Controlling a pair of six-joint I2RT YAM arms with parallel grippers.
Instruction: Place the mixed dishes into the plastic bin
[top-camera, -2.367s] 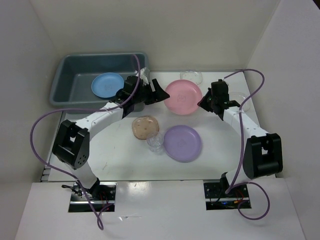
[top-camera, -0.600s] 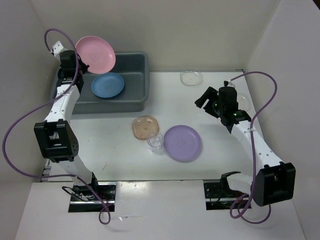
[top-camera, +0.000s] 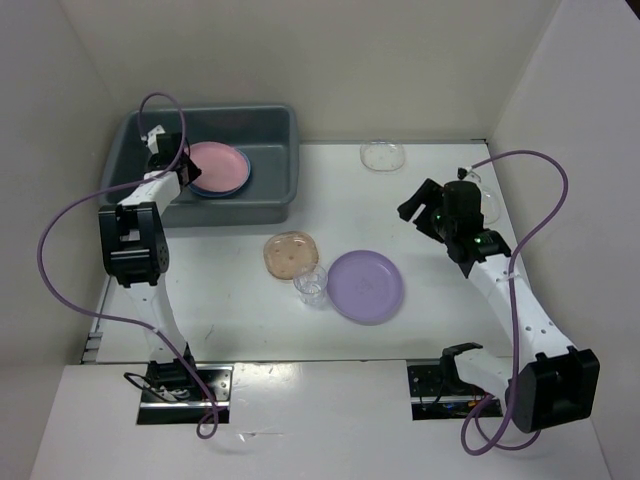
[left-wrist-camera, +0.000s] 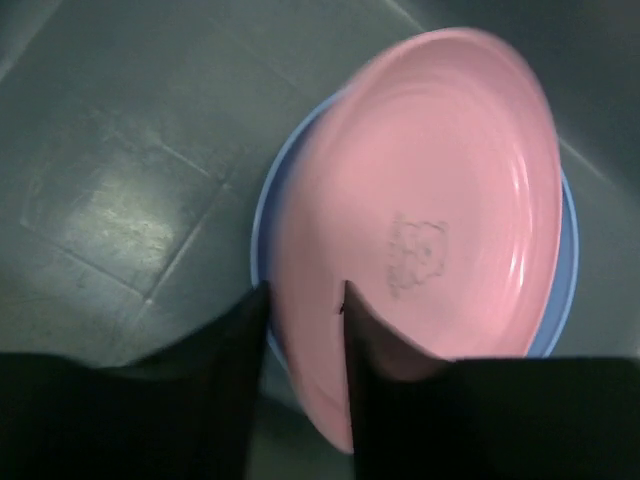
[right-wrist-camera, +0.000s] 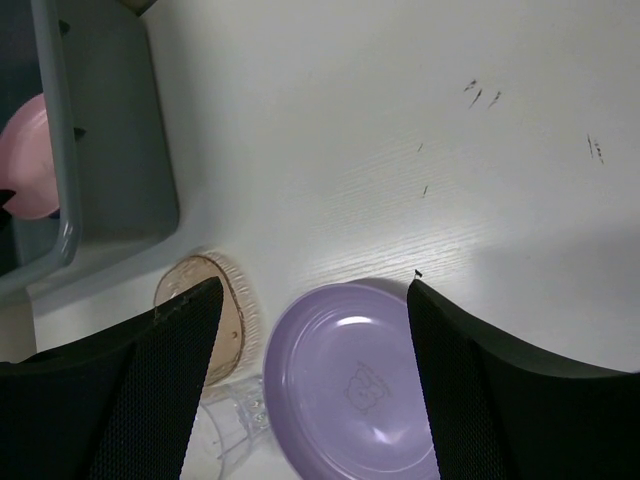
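Note:
The dark gray plastic bin (top-camera: 272, 121) stands at the back left. Inside it a pink plate (top-camera: 218, 166) lies tilted on a blue plate (top-camera: 244, 180). My left gripper (top-camera: 180, 172) is down in the bin at the pink plate's left rim. In the left wrist view the jaws (left-wrist-camera: 305, 290) stand open with the pink plate's (left-wrist-camera: 440, 180) rim between them, and a strip of blue plate (left-wrist-camera: 262, 230) shows beside one finger. My right gripper (top-camera: 420, 205) hangs open and empty over the table. Below it are a lavender plate (right-wrist-camera: 360, 390), a tan dish (right-wrist-camera: 232, 320) and a clear cup (right-wrist-camera: 235, 430).
A clear bowl (top-camera: 383, 155) sits at the back of the table. Another clear bowl (top-camera: 487, 205) is partly hidden behind my right arm. White walls close in the left, back and right. Purple cables loop off both arms. The bin's near wall (right-wrist-camera: 110, 130) shows in the right wrist view.

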